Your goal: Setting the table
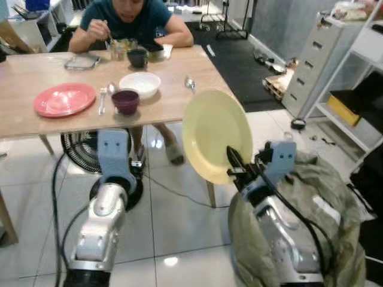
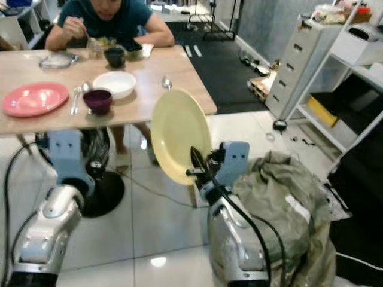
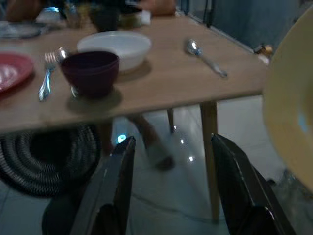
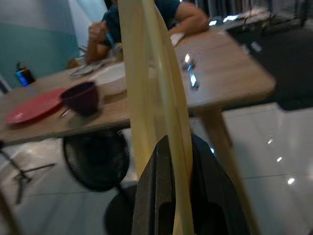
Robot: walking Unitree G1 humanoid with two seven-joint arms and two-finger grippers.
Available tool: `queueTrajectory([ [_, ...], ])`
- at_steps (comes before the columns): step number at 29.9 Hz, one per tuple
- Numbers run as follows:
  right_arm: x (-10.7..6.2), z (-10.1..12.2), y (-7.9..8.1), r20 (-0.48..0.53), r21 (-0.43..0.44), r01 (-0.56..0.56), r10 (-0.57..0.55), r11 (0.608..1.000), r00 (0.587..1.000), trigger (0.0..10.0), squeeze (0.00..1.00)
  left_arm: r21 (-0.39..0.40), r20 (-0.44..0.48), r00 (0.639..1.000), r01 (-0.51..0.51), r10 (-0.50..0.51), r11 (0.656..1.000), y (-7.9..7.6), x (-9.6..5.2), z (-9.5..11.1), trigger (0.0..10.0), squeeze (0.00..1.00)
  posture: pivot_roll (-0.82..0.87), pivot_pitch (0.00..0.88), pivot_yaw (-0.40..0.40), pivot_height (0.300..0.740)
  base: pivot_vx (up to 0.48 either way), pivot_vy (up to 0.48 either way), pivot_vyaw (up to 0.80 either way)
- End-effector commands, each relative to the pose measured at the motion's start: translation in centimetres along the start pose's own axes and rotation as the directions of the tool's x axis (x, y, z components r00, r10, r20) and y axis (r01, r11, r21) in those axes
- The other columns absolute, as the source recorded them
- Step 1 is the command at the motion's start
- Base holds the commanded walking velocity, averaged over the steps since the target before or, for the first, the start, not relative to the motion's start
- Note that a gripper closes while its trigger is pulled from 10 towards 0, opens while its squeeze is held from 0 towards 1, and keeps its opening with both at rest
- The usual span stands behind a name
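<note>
A pale yellow plate (image 1: 216, 134) was held upright, on edge, in front of the near right corner of the wooden counter (image 1: 179, 98), clear of its top and above the tiled floor (image 1: 179, 227). The right gripper (image 1: 233, 164) was clamped on the plate's lower rim, one black finger on each face, as was seen plainly in the right wrist view, where the rim (image 4: 166, 98) ran up between the fingers (image 4: 156, 196). The left gripper (image 3: 171, 186) was held low before the counter's front edge, below the level of the top, with its two fingers spread apart and nothing between them.

On the counter a pink plate (image 1: 64, 99) was laid towards the left. A dark purple bowl (image 1: 125, 100) was set near the front edge, with a white bowl (image 1: 140, 84) just behind it and a fork (image 1: 102, 98) and spoon (image 1: 111, 89) lying just to its left. A second spoon (image 1: 190, 83) was laid near the right edge. At the far side a person in a dark teal shirt (image 1: 128, 18) was seated, bent over food, with a dark cup (image 1: 137, 57) close by.

A round fan (image 1: 81, 149) was seen on the floor under the counter. An olive cloth (image 1: 323, 203) was heaped by the right arm, and a grey drawer unit (image 1: 314, 60) was stood at the far right.
</note>
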State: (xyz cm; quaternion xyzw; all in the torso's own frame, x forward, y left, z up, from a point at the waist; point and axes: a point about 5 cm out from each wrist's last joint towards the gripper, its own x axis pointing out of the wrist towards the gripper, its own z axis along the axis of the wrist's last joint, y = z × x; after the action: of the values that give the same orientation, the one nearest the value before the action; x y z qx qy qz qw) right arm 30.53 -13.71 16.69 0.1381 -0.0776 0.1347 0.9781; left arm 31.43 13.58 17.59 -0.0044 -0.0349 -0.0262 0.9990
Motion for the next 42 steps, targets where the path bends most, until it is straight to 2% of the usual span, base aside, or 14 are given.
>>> queueTrajectory([
  [1,0.2,-0.1,0.8,0.006,0.025,-0.024,0.024,0.999,1.000,10.0,0.00,0.011,-0.018,0.999,-0.028,0.029,1.000,0.8,-0.2,-0.5,10.0,0.00,-0.05,0.000,0.050,0.740,0.480,0.000,0.00],
  [16,0.4,0.0,1.1,0.016,0.028,-0.038,0.037,0.999,0.999,10.0,0.00,0.013,-0.014,1.000,-0.026,0.026,1.000,0.8,-0.1,-0.4,10.0,0.00,-0.05,0.000,0.053,0.740,0.480,0.000,0.00],
  [21,0.5,0.6,0.8,0.048,0.042,-0.017,0.015,0.999,0.999,10.0,0.00,0.013,-0.012,1.000,-0.025,0.025,1.000,0.8,-0.1,-0.4,10.0,0.00,-0.05,0.000,0.054,0.740,0.480,0.000,0.00],
  [22,0.8,2.5,-0.3,0.137,0.142,0.042,-0.062,0.989,0.989,10.0,0.00,0.014,-0.008,1.000,-0.023,0.024,1.000,0.8,0.0,-0.2,10.0,0.00,-0.04,0.000,0.054,0.740,0.480,0.000,0.00],
  [23,0.8,2.5,-0.3,0.137,0.142,0.042,-0.062,0.989,0.989,10.0,0.00,0.014,-0.008,1.000,-0.023,0.024,1.000,0.8,0.0,-0.2,10.0,0.00,-0.04,0.000,0.054,0.740,0.480,0.000,0.00],
  [25,1.1,4.4,-1.2,0.213,0.239,0.066,-0.118,0.969,0.970,10.0,0.00,0.021,0.005,1.000,-0.021,0.020,1.000,0.9,0.0,0.1,10.0,0.00,-0.04,0.000,0.056,0.740,0.480,0.000,0.00],
  [26,1.1,4.4,-1.2,0.213,0.239,0.066,-0.118,0.969,0.970,10.0,0.00,0.021,0.005,1.000,-0.021,0.020,1.000,0.9,0.0,0.1,10.0,0.00,-0.04,0.000,0.056,0.740,0.480,0.000,0.00],
  [29,1.5,7.2,-1.9,0.298,0.301,0.046,-0.140,0.952,0.944,10.0,0.00,0.052,0.063,0.998,-0.011,0.008,0.999,1.1,0.3,1.5,10.0,0.00,-0.05,0.000,0.058,0.740,0.480,0.000,0.00],
  [30,1.5,7.2,-1.9,0.298,0.301,0.046,-0.140,0.952,0.944,10.0,0.00,0.052,0.063,0.998,-0.011,0.008,0.999,1.1,0.3,1.5,10.0,0.00,-0.05,0.000,0.058,0.740,0.480,0.000,0.00],
  [32,1.8,8.1,-2.0,0.319,0.319,0.027,-0.134,0.947,0.938,10.0,0.00,0.062,0.113,0.994,-0.009,0.002,0.998,1.4,0.4,2.9,10.0,0.00,-0.05,0.000,0.057,0.740,0.480,0.000,0.00],
  [36,2.0,7.9,-2.0,0.296,0.368,0.030,-0.147,0.929,0.944,10.0,0.00,0.070,0.179,0.984,-0.009,-0.003,0.998,1.8,0.4,5.0,10.0,0.00,-0.04,0.000,0.053,0.740,0.480,0.000,0.00],
  [40,2.0,6.7,-2.6,0.235,0.434,0.079,-0.197,0.898,0.952,10.0,0.00,0.090,0.208,0.978,0.001,-0.020,0.996,1.7,0.1,5.8,10.0,0.00,-0.03,0.000,0.052,0.740,0.480,0.000,0.00],
  [42,2.0,6.1,-2.8,0.206,0.438,0.093,-0.201,0.894,0.958,10.0,0.00,0.118,0.217,0.976,0.011,-0.036,0.993,1.6,-0.1,5.9,10.0,0.00,-0.03,0.000,0.052,0.740,0.480,0.000,0.00],
])
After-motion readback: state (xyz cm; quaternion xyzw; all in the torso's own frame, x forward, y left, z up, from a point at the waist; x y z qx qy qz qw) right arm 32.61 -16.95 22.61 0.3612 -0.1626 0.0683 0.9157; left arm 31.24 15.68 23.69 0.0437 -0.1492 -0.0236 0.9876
